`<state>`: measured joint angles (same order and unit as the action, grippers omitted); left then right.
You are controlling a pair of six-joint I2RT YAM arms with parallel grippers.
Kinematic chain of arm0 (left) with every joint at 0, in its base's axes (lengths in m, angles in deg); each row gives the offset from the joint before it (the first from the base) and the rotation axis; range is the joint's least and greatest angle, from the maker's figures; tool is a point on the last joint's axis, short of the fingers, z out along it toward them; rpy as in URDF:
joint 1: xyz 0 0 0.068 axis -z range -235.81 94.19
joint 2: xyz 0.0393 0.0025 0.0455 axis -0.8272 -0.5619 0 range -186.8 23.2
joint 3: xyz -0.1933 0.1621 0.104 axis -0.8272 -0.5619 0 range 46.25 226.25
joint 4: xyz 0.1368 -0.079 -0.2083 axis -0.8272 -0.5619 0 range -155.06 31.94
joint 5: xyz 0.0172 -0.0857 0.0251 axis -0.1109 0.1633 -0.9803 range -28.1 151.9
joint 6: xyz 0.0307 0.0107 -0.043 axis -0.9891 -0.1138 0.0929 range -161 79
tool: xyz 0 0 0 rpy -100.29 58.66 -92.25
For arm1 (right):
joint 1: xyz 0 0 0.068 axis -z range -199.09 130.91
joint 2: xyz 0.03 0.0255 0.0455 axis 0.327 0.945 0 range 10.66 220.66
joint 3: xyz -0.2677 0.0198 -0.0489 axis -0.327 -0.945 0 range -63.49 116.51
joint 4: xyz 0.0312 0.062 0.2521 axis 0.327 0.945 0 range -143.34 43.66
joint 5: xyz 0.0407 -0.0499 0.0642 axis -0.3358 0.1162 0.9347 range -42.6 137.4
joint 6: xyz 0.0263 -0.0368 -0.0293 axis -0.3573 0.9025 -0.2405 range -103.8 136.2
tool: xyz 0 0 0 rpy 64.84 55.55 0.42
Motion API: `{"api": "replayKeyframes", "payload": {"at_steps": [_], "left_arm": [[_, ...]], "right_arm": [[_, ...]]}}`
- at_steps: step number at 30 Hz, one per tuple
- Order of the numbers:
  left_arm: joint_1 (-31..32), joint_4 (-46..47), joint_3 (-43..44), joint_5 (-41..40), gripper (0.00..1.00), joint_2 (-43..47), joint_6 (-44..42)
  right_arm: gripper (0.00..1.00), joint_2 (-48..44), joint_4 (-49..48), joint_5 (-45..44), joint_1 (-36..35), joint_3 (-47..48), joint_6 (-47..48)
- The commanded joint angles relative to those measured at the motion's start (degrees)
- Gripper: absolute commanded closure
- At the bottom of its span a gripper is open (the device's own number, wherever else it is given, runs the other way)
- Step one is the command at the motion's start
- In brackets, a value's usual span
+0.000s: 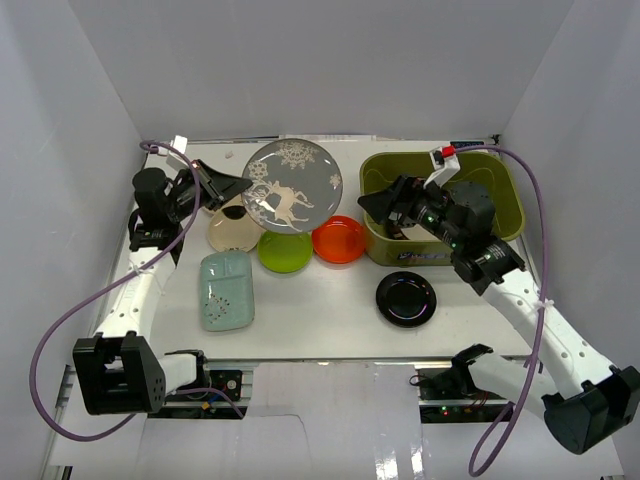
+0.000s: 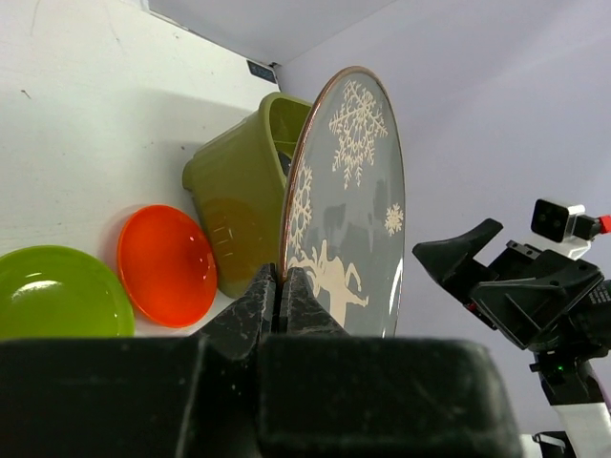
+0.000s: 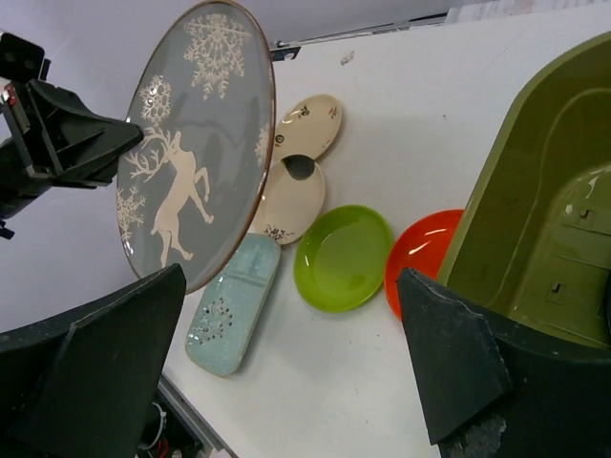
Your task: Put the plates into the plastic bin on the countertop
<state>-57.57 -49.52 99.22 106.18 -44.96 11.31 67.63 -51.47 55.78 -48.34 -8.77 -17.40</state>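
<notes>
Seven plates, one bin. The left gripper (image 2: 280, 286) is clamped on the rim of the deer plate (image 2: 353, 191), holding it on edge above the surface (image 1: 320, 310). Two cream plates (image 3: 310, 124) (image 3: 286, 205) and one each of mint (image 1: 226, 290), lime (image 1: 285, 251), orange (image 1: 338, 239) and black (image 1: 406, 298) lie beside the bin (image 1: 510, 200), whose label is too small to read. The right gripper (image 3: 291, 277) gapes empty over the bin.

You will find no lettering, number or brand that can be read in any view. The grey deer plate (image 2: 353, 191), pinched by its rim in your left gripper (image 2: 280, 286), carries only pictures, a cream deer and snowflakes, and no words. On the near outer wall of the plastic bin (image 1: 500, 200), just below your wide-open right gripper (image 3: 291, 275), there is a pale patch (image 1: 415, 257) with dark marks, too small and blurred to make out. The two cream plates (image 3: 310, 124), below and beyond your left gripper, bear small dark motifs near their rims; whether any are letters you cannot tell.
</notes>
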Motion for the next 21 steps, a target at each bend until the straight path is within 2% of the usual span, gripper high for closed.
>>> {"api": "replayKeyframes", "payload": {"at_steps": [1,4,7,10,11,13,14,16,17,18,21], "left_arm": [[1.66,4.03,2.84,1.34,1.0,1.54,1.65],[4.04,4.03,2.58,2.31,1.0,1.8,1.21],[4.83,3.86,2.49,3.62,1.0,2.07,1.04],[5.89,3.42,2.05,4.07,1.0,2.68,0.6],[5.98,2.98,1.7,4.33,1.0,3.12,0.25],[6.07,2.28,1.35,4.33,1.0,3.73,-0.37],[6.07,1.67,1.17,3.9,1.0,4.0,-0.98],[6.15,-0.01,0.65,3.72,1.0,5.14,-2.48],[6.24,-0.62,0.38,3.8,0.98,5.58,-2.92],[6.24,-0.8,-0.49,4.24,0.78,6.63,-3.96],[6.59,-2.81,-2.86,6.0,0.36,10.13,-5.81]], "right_arm": [[0.02,3.91,-0.3,2.77,-0.01,4.41,3.01],[0.03,8.75,-1.16,7.95,-0.01,5.92,2.93],[0.01,11.84,-7.83,11.39,-0.01,5.05,0.04],[0.14,14.48,-11.09,12.62,-0.01,4.78,-2.51],[0.31,14.92,-11.88,12.97,-0.01,4.61,-3.3],[0.52,15.1,-12.76,12.63,-0.01,3.82,-4.18],[0.73,14.75,-13.29,11.41,-0.01,3.29,-4.54],[0.9,13.52,-13.56,9.82,-0.01,1.97,-5.07],[0.92,13.17,-13.56,8.85,0.07,1.62,-5.15],[0.92,12.21,-13.56,8.5,0.68,1.27,-5.42],[0.92,10.1,-13.38,8.75,3.58,1.27,-6.55]]}}
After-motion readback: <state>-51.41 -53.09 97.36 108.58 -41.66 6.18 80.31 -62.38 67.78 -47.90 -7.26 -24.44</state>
